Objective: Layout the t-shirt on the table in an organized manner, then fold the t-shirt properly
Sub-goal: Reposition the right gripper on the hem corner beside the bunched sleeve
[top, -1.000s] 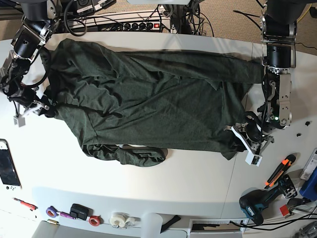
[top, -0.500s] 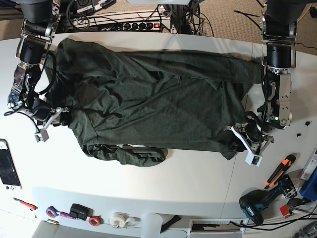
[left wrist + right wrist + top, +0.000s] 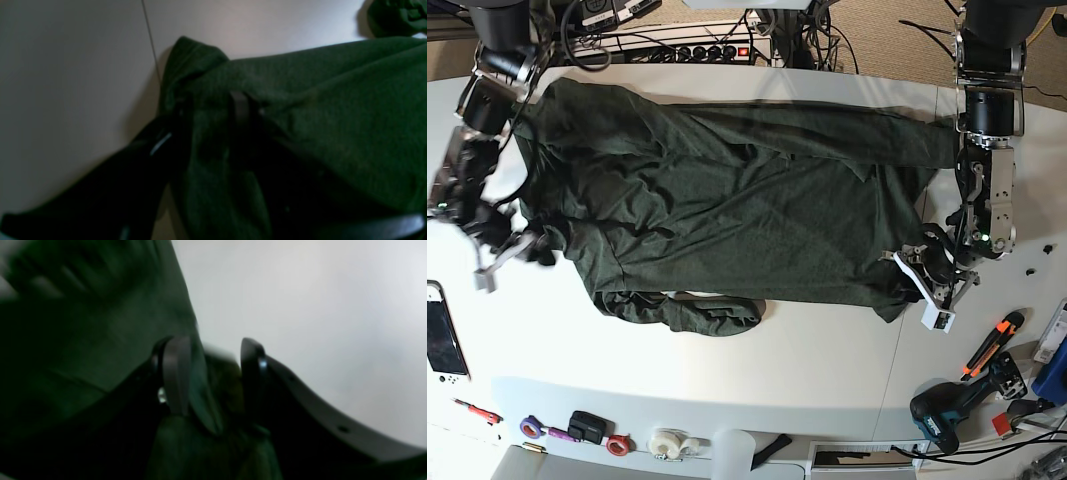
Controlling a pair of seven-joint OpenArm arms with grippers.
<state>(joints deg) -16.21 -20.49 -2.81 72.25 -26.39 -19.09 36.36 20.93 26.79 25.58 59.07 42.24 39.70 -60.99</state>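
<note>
From where I stand, the nearest edge of the t-shirt (image 3: pixel 727 215) is the untidy part: a sleeve or hem bunches into a dark roll on the table (image 3: pixel 807 360), between the two grippers and nearer me than either.

The left gripper (image 3: pixel 924 268) sits at the shirt's right-hand corner. In its wrist view the jaws stand part open over the green cloth, with the corner poking up just beyond the tips and bare white tabletop to one side.

The right gripper (image 3: pixel 522 243) is at the opposite end. Its wrist view is blurred, but the jaws stand a little apart with cloth below them, and open table lies past the outer jaw.

Beyond both grippers the shirt's body spreads lengthwise across the table, mostly flat yet creased, with overlapping folds near the middle and far edge.

I judge the laying-out partly done: neither end is gripped for stretching yet, wrinkles and the bunched near edge remain, and no folding has begun.
</note>
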